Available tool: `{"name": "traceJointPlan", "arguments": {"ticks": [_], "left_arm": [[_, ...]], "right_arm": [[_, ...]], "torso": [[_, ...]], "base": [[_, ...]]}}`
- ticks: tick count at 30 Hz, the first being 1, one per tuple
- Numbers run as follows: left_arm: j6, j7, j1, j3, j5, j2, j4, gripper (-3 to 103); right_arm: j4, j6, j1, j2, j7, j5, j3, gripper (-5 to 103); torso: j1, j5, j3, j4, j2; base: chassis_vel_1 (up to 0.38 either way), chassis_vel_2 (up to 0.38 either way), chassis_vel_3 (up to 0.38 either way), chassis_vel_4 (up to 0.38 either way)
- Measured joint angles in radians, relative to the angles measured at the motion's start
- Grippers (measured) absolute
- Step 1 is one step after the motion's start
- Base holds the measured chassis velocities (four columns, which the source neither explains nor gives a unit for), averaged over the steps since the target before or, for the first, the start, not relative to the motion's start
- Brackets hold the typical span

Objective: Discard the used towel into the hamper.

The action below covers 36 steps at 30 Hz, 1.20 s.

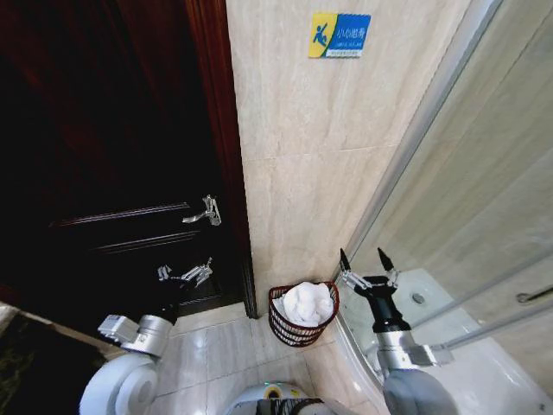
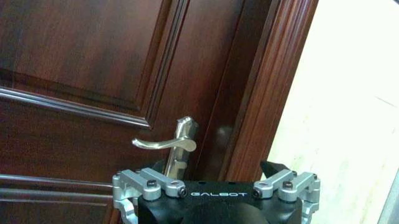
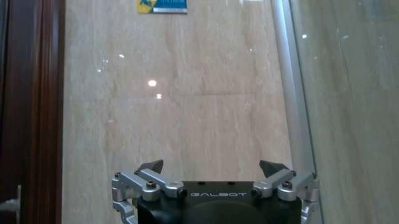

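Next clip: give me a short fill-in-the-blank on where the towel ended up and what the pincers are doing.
1. The white towel lies inside the ____.
2. The right pincer, beside the hamper, is open and holds ____.
3. The left pincer is held in front of the dark wooden ____.

Missing words: hamper; nothing; door

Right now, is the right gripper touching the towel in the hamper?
Apart. In the head view the open right gripper stands above and beside the hamper, with wall visible between it and the towel.
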Motion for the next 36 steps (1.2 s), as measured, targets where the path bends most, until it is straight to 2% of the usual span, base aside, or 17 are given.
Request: {"name": "traceJointPlan", "arguments": {"ticks": [4,14,36], "left_arm": [[0.0,0.0,0.0,0.0,0.0,0.0,0.0,100],[0.0,0.0,0.0,0.0,0.0,0.0,0.0,100],[0.0,0.0,0.0,0.0,0.0,0.0,0.0,100]], "right_arm": [[0.007,-0.017,0.007,-0.006,-0.003,-0.001,-0.002,100],[-0.047,-0.016,0.019,-0.018,0.002,0.017,-0.011,100],[-0.051,-0.016,0.02,-0.018,0.002,0.018,-0.01,100]], "torso": [[0.0,0.0,0.0,0.0,0.0],[0.0,0.0001,0.0,0.0,0.0],[0.0,0.0001,0.0,0.0,0.0]], "base": [[0.0,0.0,0.0,0.0],[0.0,0.0,0.0,0.0],[0.0,0.0,0.0,0.0]]}}
